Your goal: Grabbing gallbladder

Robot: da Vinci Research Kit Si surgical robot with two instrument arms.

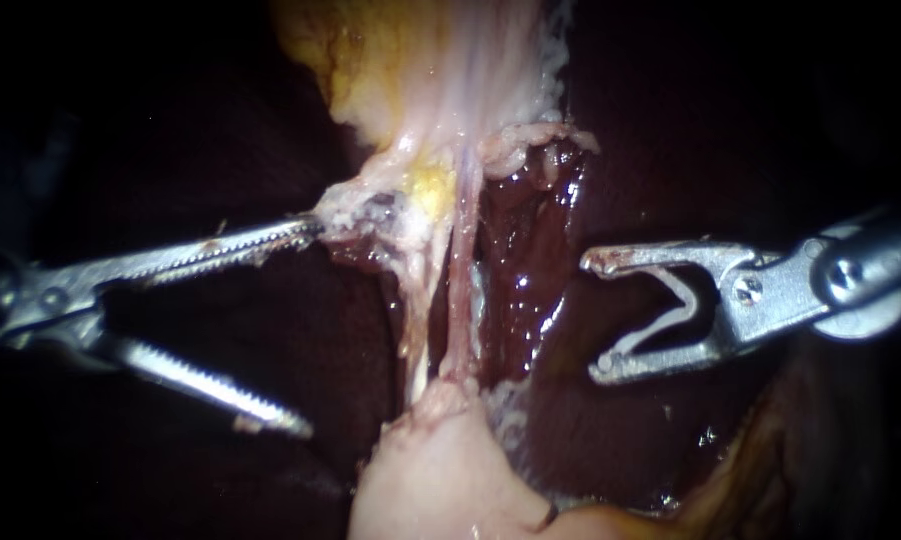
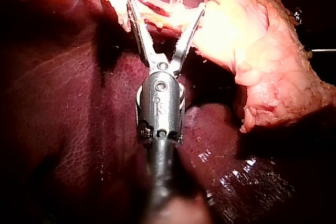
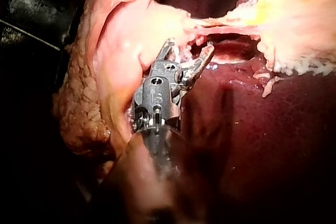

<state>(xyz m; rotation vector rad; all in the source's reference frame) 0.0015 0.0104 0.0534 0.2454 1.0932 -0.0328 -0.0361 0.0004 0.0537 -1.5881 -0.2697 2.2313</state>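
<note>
So the left claw (image 1: 305,328) is spread wide and holding nothing. One toothed half just touches the ragged pale tissue where the strands start, and the other half hangs free over the dark liver (image 1: 530,260). The right claw (image 1: 595,316) is also gaping and empty, sitting across from the left claw with the two thin tubes (image 1: 460,300) stretched between them. The gallbladder (image 1: 440,470) is the yellow and whitish body at the top, above those tubes. In the left wrist view it's the bright yellowish tissue at the upper left, beyond one tip of the left claw (image 2: 167,3), though I can't say for sure. In the right wrist view it sits at the upper right, away from the right claw (image 3: 189,45). My guess on handling is that it's soft, floppy and wet, so it'll squish and slip rather than resist, and the wall looks thin enough to tear if pinched hard. I'd take a decent fold of the ragged pale tissue at the gallbladder's lower end, nearest the left claw, well clear of the tubes, since those look stringy and taut. I'd close gently too, because those teeth should bite plenty.
</note>
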